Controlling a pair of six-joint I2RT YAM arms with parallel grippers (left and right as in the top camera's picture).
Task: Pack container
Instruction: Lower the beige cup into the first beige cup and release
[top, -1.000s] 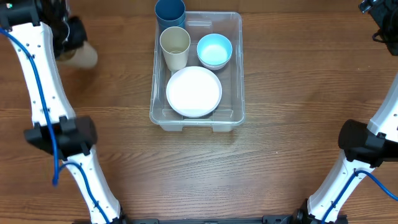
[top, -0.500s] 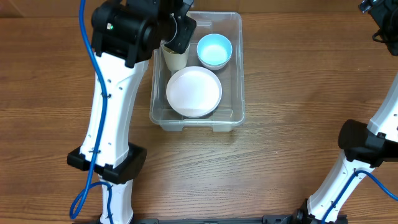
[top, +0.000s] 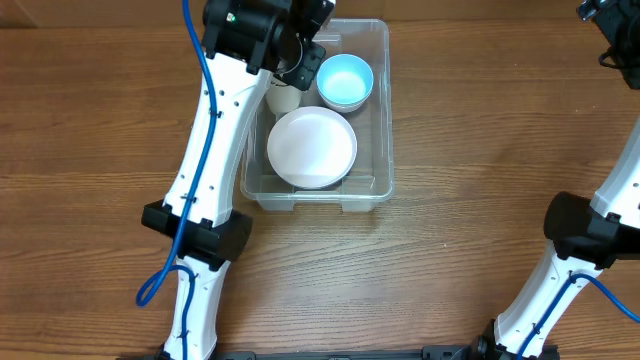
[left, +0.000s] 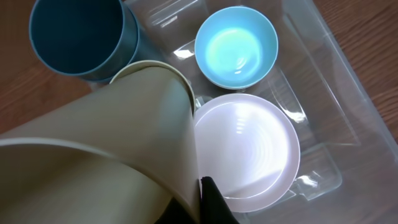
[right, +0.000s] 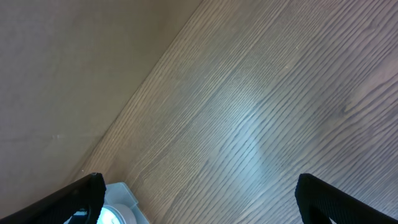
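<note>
The clear container (top: 384, 120) stands at the middle back of the table. It holds a white plate (top: 312, 148), a light blue bowl (top: 345, 80) and a cream cup (top: 283, 99). My left gripper (top: 296, 58) hovers over the container's back left part, shut on a second cream cup (left: 93, 168), which fills the lower left of the left wrist view. That view also shows a dark blue cup (left: 78, 34), the bowl (left: 236, 46), the plate (left: 245, 149) and the container wall (left: 339, 118). My right gripper (right: 199, 205) is open and empty at the far right back (top: 608, 18).
The left arm (top: 215, 140) reaches across the container's left side and hides the dark blue cup from overhead. A corner of the container (right: 121, 198) shows at the bottom of the right wrist view. Bare wooden table (top: 480, 200) lies around the container.
My left arm has swung from the table's far left to above the container's back left, carrying the cream cup. It now covers the blue cup overhead. The right arm has not moved.
</note>
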